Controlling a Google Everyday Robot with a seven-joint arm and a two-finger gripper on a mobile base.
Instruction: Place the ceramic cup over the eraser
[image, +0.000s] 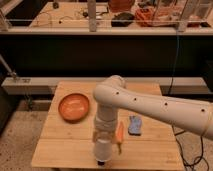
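The pale grey-white ceramic cup (102, 151) hangs under my wrist near the front edge of the wooden table (55, 150). My gripper (102, 142) points straight down and is part open at the cup, which hides most of it. A small black block, the eraser (101, 161), shows just below the cup's lower rim, directly under it. The cup sits low over the eraser; I cannot tell whether it touches the table.
A shallow orange bowl (74, 106) stands at the back left of the table. A thin orange stick (120, 132) lies just right of the cup. A blue-and-white lumpy item (135, 125) lies further right. My arm (160, 107) reaches in from the right.
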